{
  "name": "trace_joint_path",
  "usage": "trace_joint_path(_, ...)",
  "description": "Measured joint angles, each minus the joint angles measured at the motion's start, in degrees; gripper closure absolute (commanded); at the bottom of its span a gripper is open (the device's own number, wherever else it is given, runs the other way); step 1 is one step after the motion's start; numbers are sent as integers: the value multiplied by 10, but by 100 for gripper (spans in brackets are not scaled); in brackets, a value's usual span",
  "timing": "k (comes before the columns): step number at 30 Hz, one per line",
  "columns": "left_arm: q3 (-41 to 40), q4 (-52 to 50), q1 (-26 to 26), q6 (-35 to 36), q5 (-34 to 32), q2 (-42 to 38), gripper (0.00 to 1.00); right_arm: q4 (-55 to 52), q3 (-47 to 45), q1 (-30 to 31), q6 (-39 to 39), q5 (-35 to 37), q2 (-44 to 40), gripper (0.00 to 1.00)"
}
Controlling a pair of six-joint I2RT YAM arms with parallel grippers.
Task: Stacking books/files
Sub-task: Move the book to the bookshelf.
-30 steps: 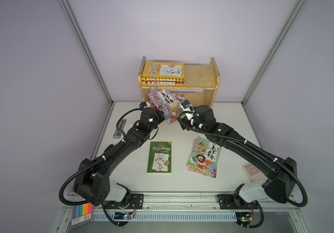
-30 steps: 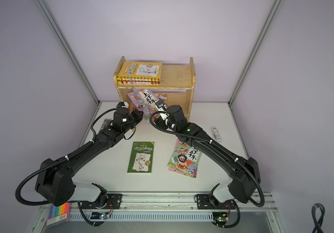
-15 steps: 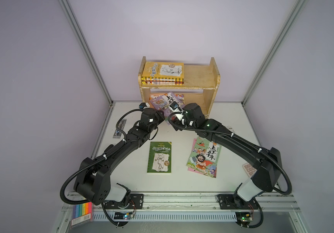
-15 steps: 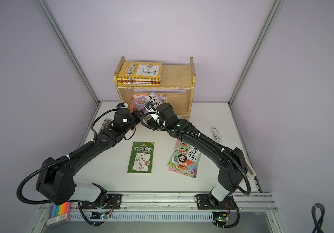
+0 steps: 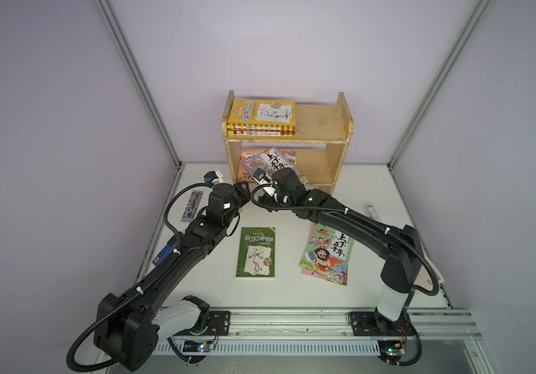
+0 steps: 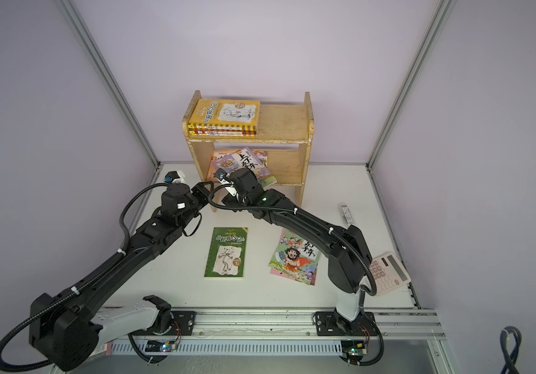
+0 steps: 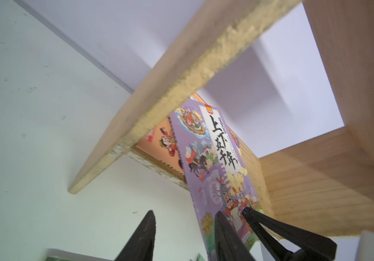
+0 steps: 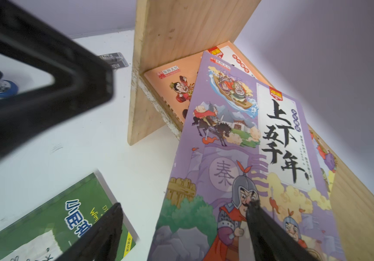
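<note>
I saw a purple book (image 8: 226, 140) bearing cartoon warriors and black calligraphy, an orange cartoon book (image 8: 170, 90), a green book (image 5: 256, 252) with a stick-figure sketch, and a yellow book (image 5: 244, 113), checker-edged.

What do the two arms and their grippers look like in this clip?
The left arm and right arm are black jointed links on pale grey base segments, mounted to a silver rail. Ribbed black cable hoses loop alongside, fastened with white ties. A green light glows on the right arm. The left gripper and right gripper have two black, tapering fingers each.
</note>
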Motion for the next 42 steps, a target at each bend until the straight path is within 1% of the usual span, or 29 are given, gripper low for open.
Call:
trace_joint_path(7, -36, -32, 28, 0, -18, -50, 53, -23, 16, -1, -13, 53, 13, 13)
trace_joint_path(13, -46, -41, 35, 0, -24, -59, 53, -37, 13, -1, -20, 82, 11, 12)
trace_joint_path(17, -49, -45, 35, 0, -23, -59, 53, -43, -11, -2, -23, 95, -9, 11)
trace_joint_path(25, -52, -46, 35, -1, -21, -57, 53, -42, -64, -29, -8, 95, -58, 11)
trace_joint_path(36, -57, -47, 35, -5, -8, -56, 53, -41, -103, -68, 10, 91, -93, 11)
trace_joint_path(42, -59, -47, 35, -5, -6, -56, 53, -40, -122, -98, 21, 73, -108, 11)
